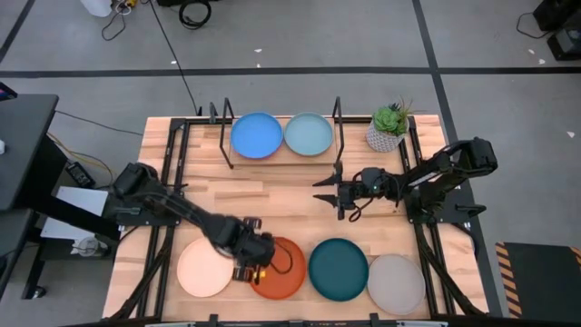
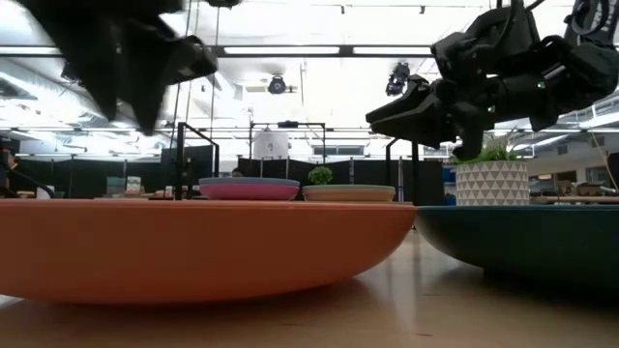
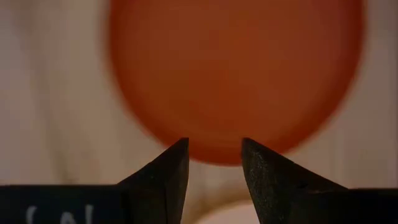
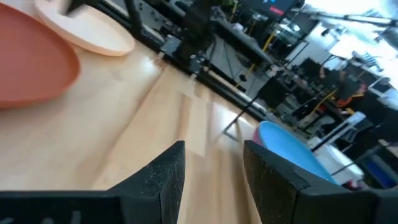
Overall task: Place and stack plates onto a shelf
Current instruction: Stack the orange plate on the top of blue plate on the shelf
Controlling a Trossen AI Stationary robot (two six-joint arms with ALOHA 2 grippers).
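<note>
Two stacks sit on the shelf (image 1: 272, 156) at the table's far side, one topped by the blue plate (image 1: 257, 135), the other by the light blue plate (image 1: 309, 134). In the low view a magenta plate (image 2: 249, 191) lies under the blue one. Cream (image 1: 205, 269), orange (image 1: 283, 269), dark teal (image 1: 338, 269) and grey (image 1: 396, 283) plates lie flat in a row along the near edge. My left gripper (image 1: 251, 263) is open and points down over the orange plate's (image 3: 236, 68) left rim, above it. My right gripper (image 1: 331, 189) is open and raised over the table's middle.
A potted plant (image 1: 388, 127) in a white pot stands right of the shelf, near the right arm. Black frame rails run along the table's left and right sides. Bare wood (image 1: 272, 204) lies between the shelf and the row of plates.
</note>
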